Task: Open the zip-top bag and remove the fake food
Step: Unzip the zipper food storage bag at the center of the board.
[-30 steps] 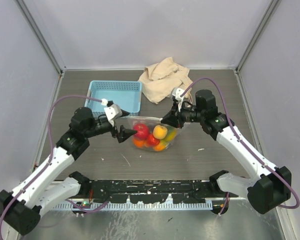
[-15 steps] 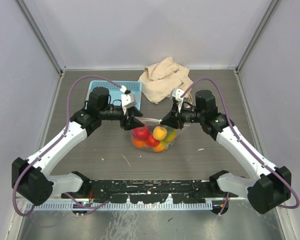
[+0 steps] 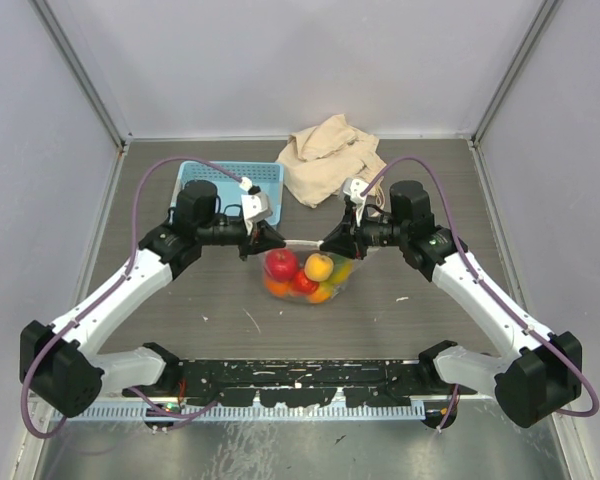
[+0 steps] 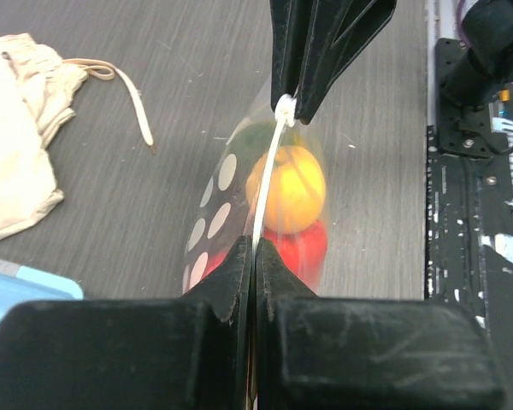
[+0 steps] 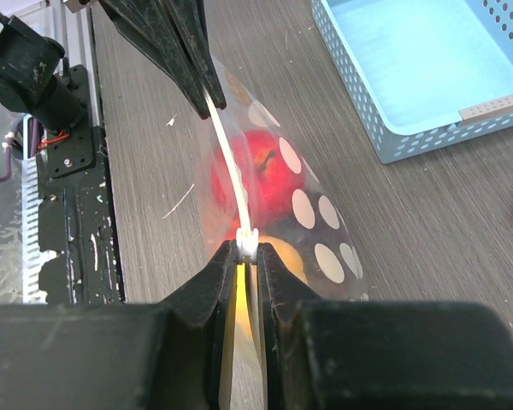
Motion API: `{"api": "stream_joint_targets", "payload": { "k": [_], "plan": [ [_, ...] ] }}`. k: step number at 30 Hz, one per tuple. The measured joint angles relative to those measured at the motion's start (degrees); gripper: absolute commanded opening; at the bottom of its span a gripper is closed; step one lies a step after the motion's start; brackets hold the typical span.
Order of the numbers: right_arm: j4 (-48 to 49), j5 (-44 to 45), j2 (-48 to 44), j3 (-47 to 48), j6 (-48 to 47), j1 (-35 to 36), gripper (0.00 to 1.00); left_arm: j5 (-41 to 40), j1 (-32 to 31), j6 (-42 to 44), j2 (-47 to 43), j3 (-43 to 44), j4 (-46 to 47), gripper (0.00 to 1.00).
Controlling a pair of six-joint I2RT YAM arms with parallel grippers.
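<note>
Left gripper [image 4: 253, 253] and right gripper [image 5: 246, 249] are each clamped on one end of the zip strip [image 4: 265, 184], with the zip-top bag [image 4: 215, 205] strung between them.

The left jaws are pressed together on the strip's bare end. The right jaws are closed on the small white slider [image 5: 247, 238] at the other end. In the top view the bag sits at centre frame, its bottom seemingly resting on the table [image 3: 400, 320]. The fake food [image 3: 305, 272], in red, orange, yellow and green pieces, is bunched inside. The strip looks shut along its length. The film is thin, soft and slick, likely to crumple or slip, so the stiffer strip and slider are the sound places to hold. The fruit looks light, hard and glossy, apt to roll once out. The blue basket [image 3: 265, 180] and cloth bag [image 3: 330, 155] lie toward the upper middle of the frame.
</note>
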Motion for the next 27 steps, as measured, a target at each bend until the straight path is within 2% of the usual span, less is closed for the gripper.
{"api": "stream_joint_targets", "payload": {
  "k": [8,27],
  "plan": [
    [0.2,0.1,0.0,-0.1,-0.2,0.0,0.02,-7.4,-0.2,3.6,-6.8,-2.8,-0.8,0.0],
    [0.0,1.9,0.0,-0.1,-0.4,-0.1,0.02,-20.1,0.7,4.8,-10.2,-4.5,-1.6,0.0]
  ]
}}
